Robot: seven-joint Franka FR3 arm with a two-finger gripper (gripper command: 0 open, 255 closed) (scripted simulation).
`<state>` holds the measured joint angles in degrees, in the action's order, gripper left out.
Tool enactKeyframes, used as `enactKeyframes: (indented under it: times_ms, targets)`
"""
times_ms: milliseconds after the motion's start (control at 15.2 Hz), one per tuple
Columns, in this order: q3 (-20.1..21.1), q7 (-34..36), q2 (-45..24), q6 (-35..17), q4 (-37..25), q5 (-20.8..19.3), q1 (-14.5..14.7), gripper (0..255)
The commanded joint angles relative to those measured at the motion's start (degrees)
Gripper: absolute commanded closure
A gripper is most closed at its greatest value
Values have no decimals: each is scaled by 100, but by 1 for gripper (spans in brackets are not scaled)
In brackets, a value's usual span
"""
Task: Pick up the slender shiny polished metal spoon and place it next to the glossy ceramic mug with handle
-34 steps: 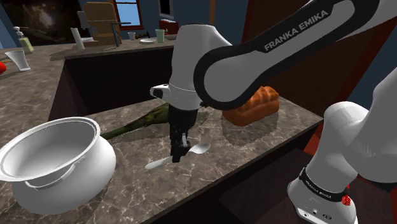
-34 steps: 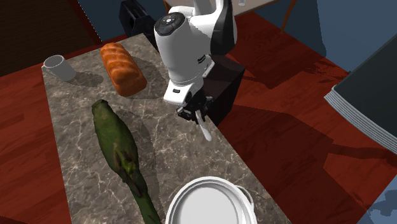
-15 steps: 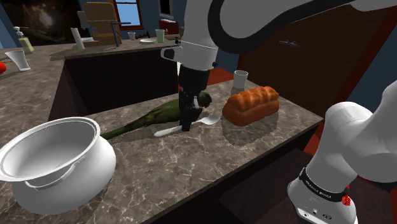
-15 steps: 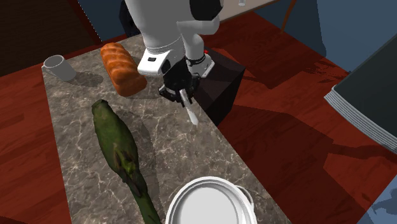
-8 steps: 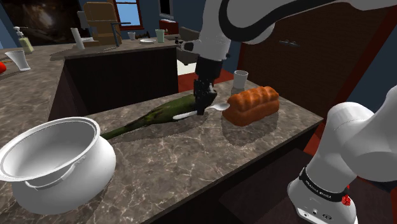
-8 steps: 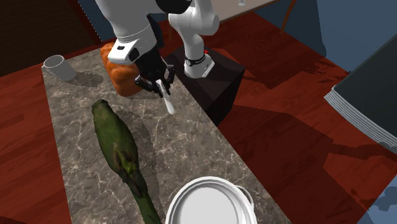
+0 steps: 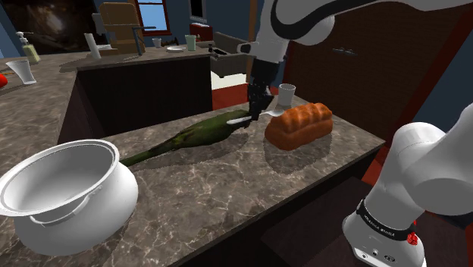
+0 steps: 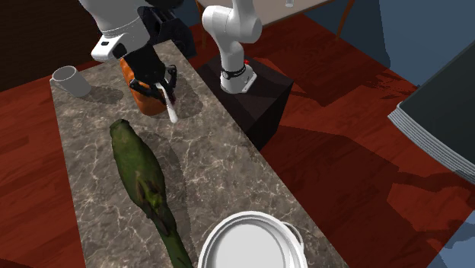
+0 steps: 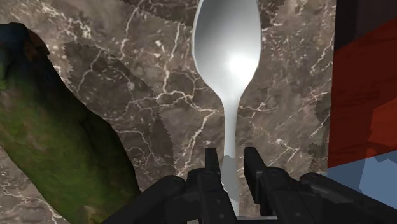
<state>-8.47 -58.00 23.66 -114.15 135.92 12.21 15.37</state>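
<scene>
Spoon (image 9: 228, 63) clamped by its handle between the black fingers of the gripper (image 9: 233, 160), over the marble counter (image 7: 227, 182) (bowl end pointing away from the hand). Shoulder view: upper middle of frame, just beside the bread loaf (image 7: 299, 125); mug (image 7: 286, 94) behind the loaf. Green elongated object (image 7: 193, 136) lies left of centre.
</scene>
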Motion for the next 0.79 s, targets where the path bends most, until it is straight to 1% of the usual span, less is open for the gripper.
enactKeyframes:
  times_ms: [0, 396, 726]
  targets:
    - [-236, -310, -81, 98, -109, -86, -126, 255]
    - [-874, -1152, -446, 348, -541, -256, -435, 255]
    - [-1390, -1878, -927, 570, -1078, -283, -656, 255]
